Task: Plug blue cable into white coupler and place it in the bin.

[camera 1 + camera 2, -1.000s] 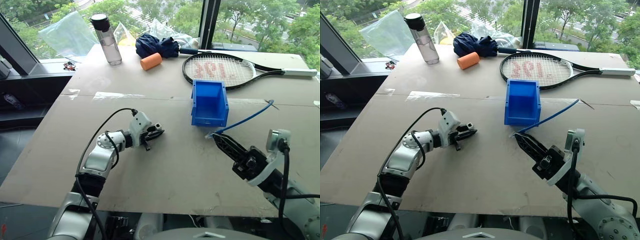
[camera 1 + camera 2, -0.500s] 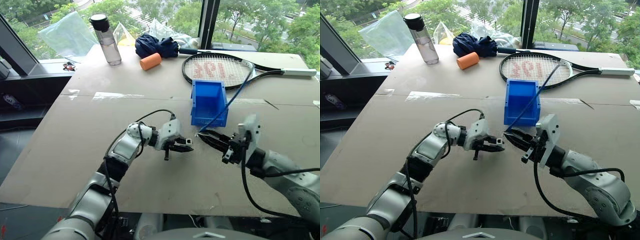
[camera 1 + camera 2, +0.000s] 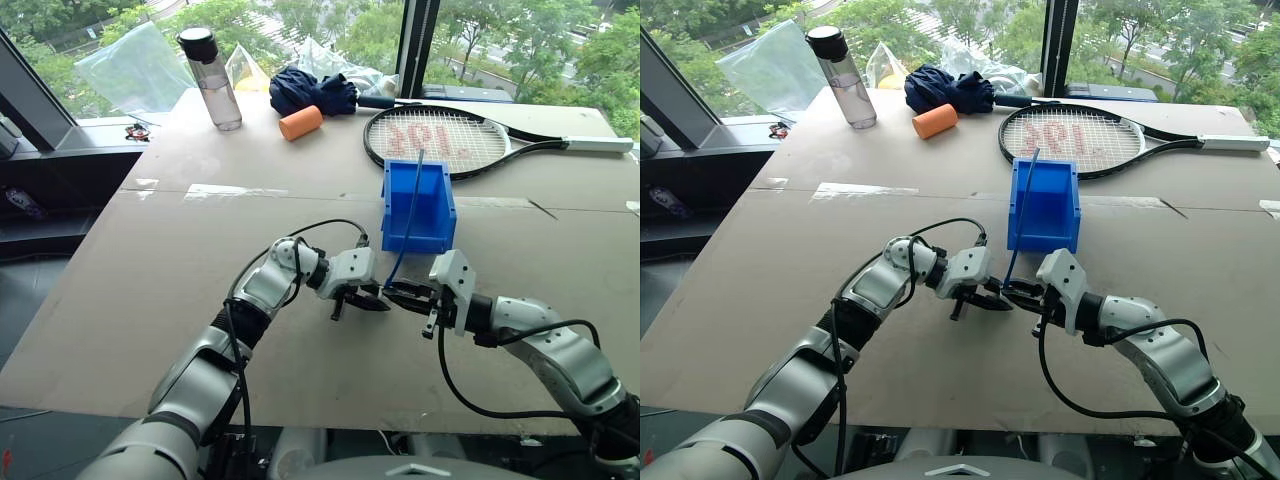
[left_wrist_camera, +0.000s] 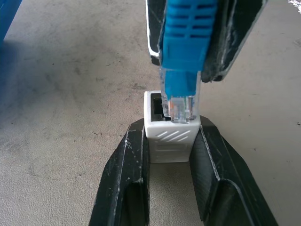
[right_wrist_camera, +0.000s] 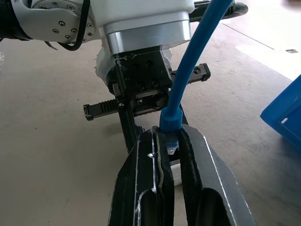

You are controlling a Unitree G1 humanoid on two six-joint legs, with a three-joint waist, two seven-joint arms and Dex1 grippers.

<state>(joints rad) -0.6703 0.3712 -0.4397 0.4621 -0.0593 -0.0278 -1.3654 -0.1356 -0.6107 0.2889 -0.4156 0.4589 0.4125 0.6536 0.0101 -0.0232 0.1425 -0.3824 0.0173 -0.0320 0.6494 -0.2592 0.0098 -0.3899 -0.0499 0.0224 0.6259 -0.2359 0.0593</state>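
Observation:
The white coupler (image 4: 171, 136) sits clamped between my left gripper's (image 3: 374, 300) two black fingers, its dark opening facing the right gripper. My right gripper (image 3: 392, 294) is shut on the blue cable (image 3: 405, 225) just behind its clear plug (image 4: 181, 106). The plug's tip is at the mouth of the coupler, a bit off to one side of the opening; I cannot tell whether it is inside. Both grippers meet tip to tip just above the table, in front of the blue bin (image 3: 446, 214). From the plug the cable rises steeply, and its free end stands above the bin.
The brown table (image 3: 150, 300) carries a tennis racket (image 3: 440, 140) behind the bin. At the back stand a water bottle (image 3: 212, 80), an orange cylinder (image 3: 301, 122), a dark-blue bundled cloth (image 3: 312, 90) and plastic bags (image 3: 140, 65).
My left gripper swung right with the coupler, then held still. My right gripper came left and down to meet it, rolling so that the cable swung from lying out to the right to standing upright.

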